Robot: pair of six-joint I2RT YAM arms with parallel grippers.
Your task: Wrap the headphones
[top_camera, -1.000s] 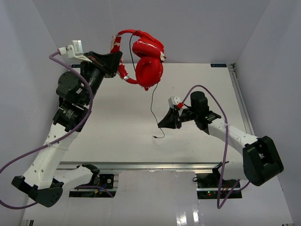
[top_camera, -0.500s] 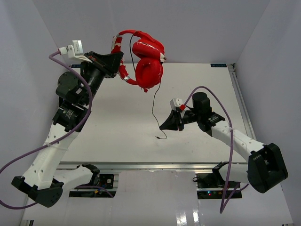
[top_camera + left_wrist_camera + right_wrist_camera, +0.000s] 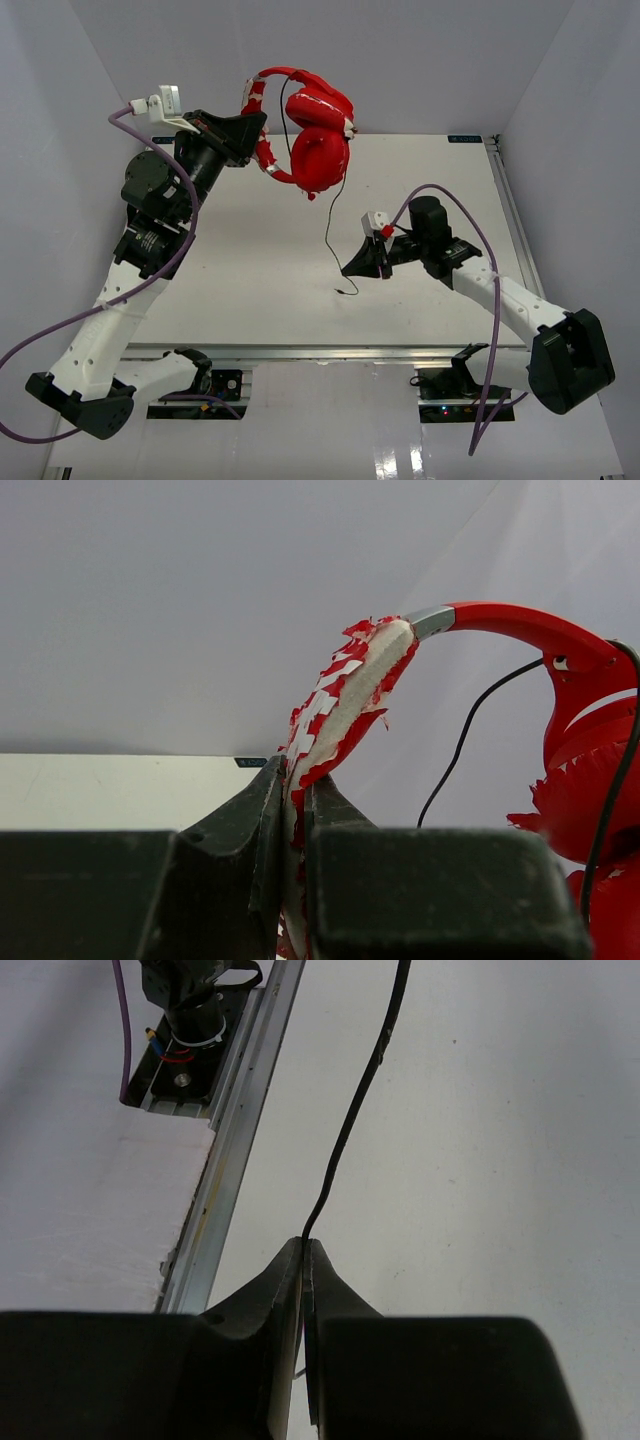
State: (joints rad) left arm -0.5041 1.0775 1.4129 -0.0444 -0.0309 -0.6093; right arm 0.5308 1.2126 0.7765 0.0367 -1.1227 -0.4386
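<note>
Left tool (image 3: 294,780) is clamped tight on the headband (image 3: 345,695), holding the headphones (image 3: 318,135) aloft at upper centre. Right tool (image 3: 348,271), mid-frame, pinches the hanging cable (image 3: 328,225) above the bench (image 3: 250,270).

1. The left arm (image 3: 140,250) rises from its base at 7 o'clock, with the wrist held high near 11 o'clock.
2. The left gripper (image 3: 260,135) points toward 3 o'clock, jaws clamped on the headband of the headphones (image 3: 318,140).
3. The right arm (image 3: 500,295) stretches low from 4 o'clock toward the centre.
4. The right gripper (image 3: 346,271) points toward 8 o'clock, jaws pinched on the cable (image 3: 328,225).
</note>
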